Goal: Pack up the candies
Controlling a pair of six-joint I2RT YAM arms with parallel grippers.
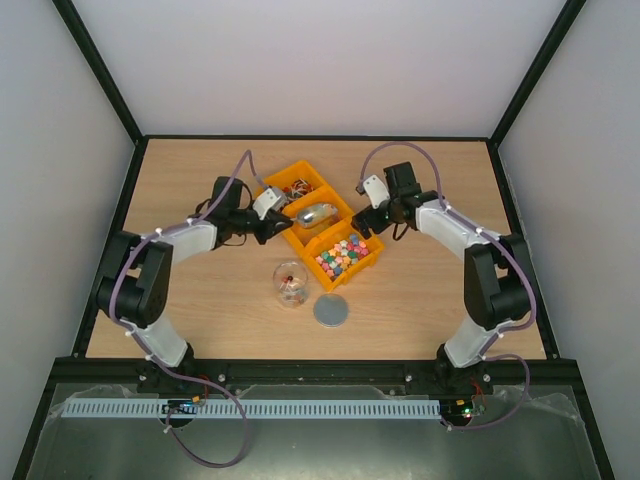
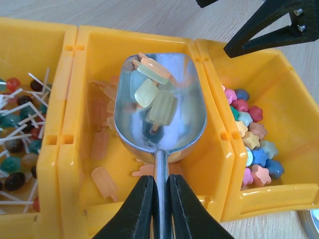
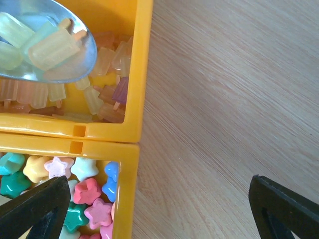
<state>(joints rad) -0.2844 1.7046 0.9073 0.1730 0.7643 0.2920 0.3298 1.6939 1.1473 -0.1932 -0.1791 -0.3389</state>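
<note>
Left gripper (image 2: pixel 160 183) pinches shiny metal scoop (image 2: pixel 185 127) of translucent candies (image 2: pixel 162 107)

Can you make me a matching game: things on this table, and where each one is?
Things:
1 metal scoop
2 star candies
3 lollipops
4 grey disc

Places:
A lying on the bare table
B in the near yellow bin, closest to the arm bases
C gripped by the left claw
D in the far yellow bin

Pairs: 1-C, 2-B, 3-D, 4-A

Scoop (image 2: pixel 192 122) over middle bin (image 2: pixel 149 36), candies (image 2: pixel 162 107) in scoop
</note>
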